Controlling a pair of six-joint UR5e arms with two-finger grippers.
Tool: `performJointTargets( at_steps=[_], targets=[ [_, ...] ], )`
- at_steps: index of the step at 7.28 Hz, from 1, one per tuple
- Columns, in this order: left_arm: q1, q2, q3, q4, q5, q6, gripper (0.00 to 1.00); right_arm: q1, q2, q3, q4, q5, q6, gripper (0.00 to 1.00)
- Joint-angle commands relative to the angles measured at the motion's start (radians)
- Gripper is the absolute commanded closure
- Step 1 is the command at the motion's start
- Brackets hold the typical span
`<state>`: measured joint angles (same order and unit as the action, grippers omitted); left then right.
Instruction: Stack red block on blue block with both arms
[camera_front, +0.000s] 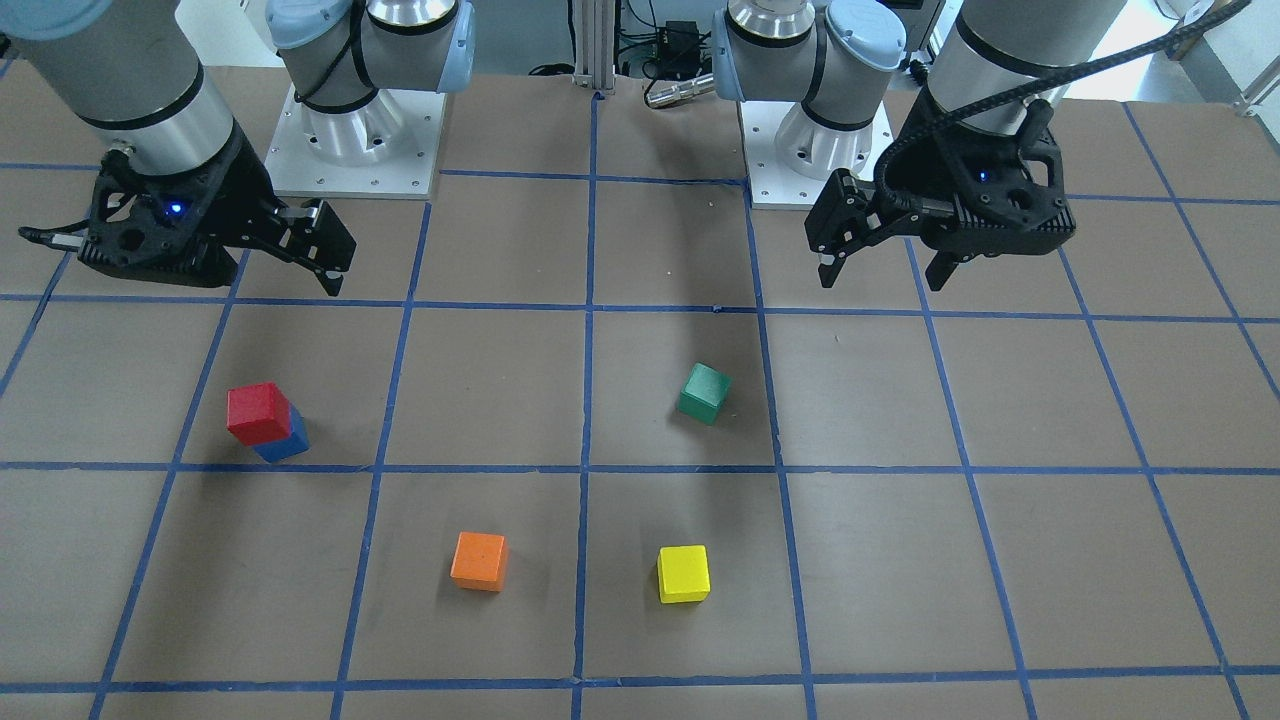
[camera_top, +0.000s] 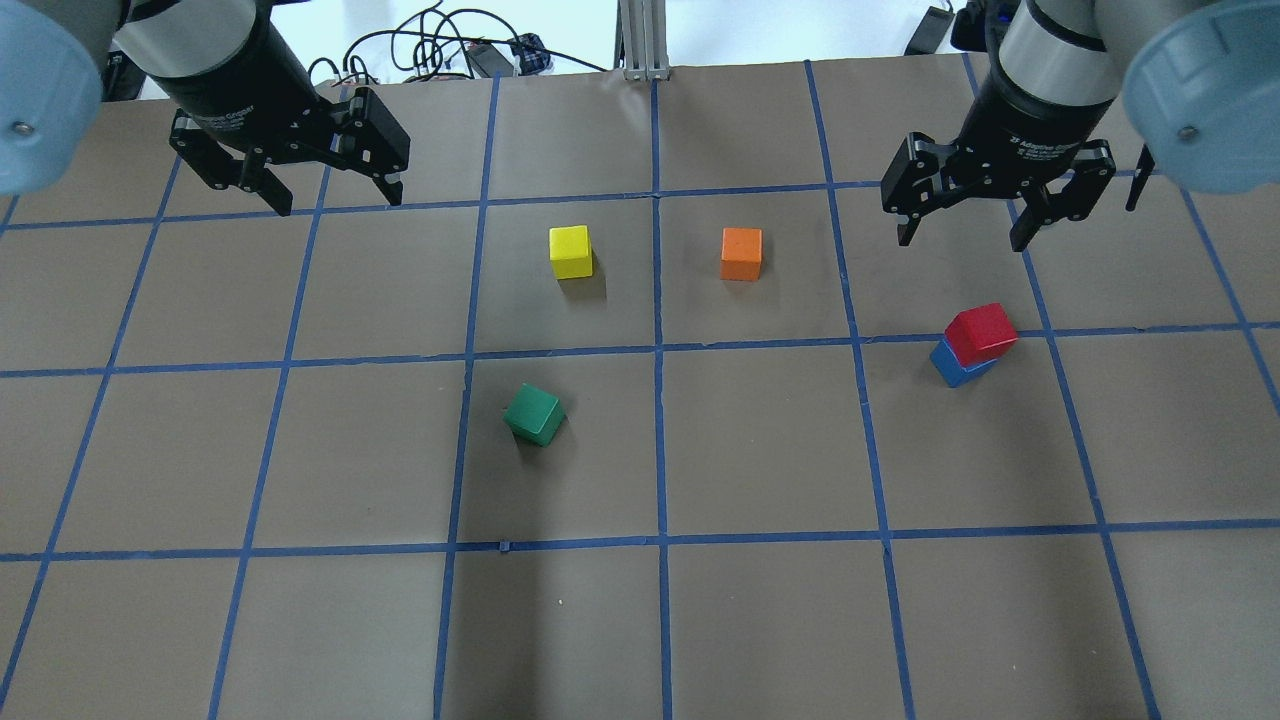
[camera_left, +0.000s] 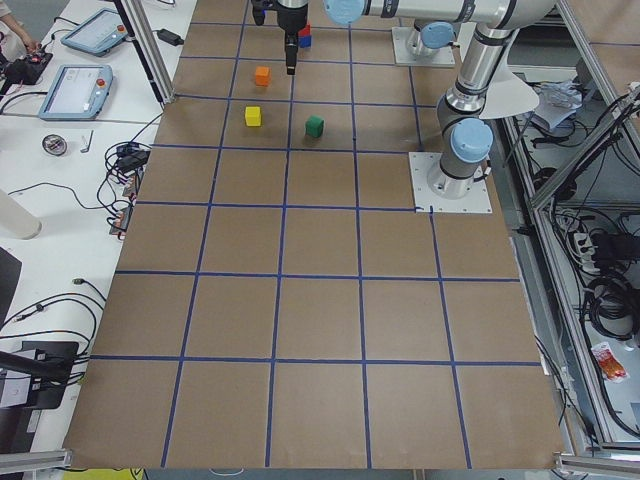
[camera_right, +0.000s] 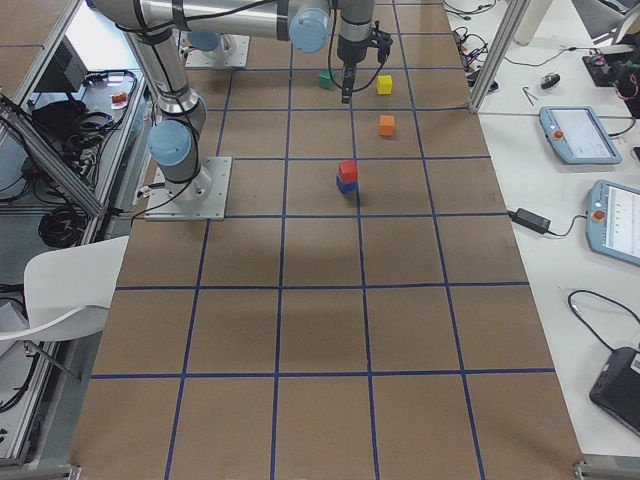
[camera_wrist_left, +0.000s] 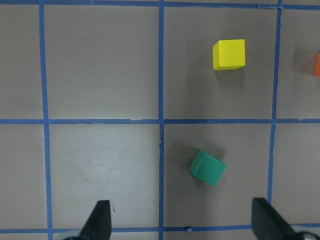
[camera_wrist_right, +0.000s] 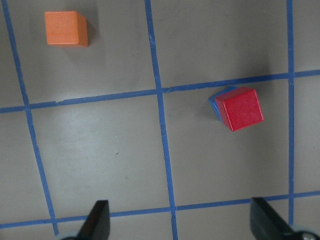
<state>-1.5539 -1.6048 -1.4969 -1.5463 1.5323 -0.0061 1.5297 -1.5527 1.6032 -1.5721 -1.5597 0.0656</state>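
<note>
Stack: the red block (camera_top: 981, 331) sits on top of the blue block (camera_top: 955, 368), right of centre in the overhead view, just under a blue tape line.
Seat: not quite square. In the right wrist view a sliver of blue peeks out at red's upper left, so red rides a touch off-centre.
Right gripper (camera_top: 962, 235): upper right of the overhead view, lifted off the table (camera_top: 760, 450), jaws spread wide with nothing in them.
Left gripper (camera_top: 340, 200): upper left of the overhead view, jaws likewise spread and empty.
Key relation: the stack lies just below the right gripper in the overhead frame and well apart from the left one, so the right arm is clearly the nearer.
Axis: the blocks are cubes with no long side, but their faces sit turned off the grid lines.
Bystanders: the green cube (camera_top: 535, 413), yellow cube (camera_top: 571, 250) and orange cube (camera_top: 741, 253) lie apart, mid-table.
Verdict: the stacking looks done, and any nudge would fall to the right arm.
</note>
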Motion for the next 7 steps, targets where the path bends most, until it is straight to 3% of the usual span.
performJointTargets(
  at_steps=[1, 7],
  targets=[
    [0.000, 0.002, -0.005, 0.000, 0.006, 0.000, 0.00, 0.003, -0.032, 0.001, 0.026, -0.007, 0.009, 0.00],
    [0.000, 0.011, -0.009, -0.002, 0.012, 0.003, 0.00, -0.029, -0.032, -0.003, 0.027, 0.001, 0.011, 0.00]
  ],
)
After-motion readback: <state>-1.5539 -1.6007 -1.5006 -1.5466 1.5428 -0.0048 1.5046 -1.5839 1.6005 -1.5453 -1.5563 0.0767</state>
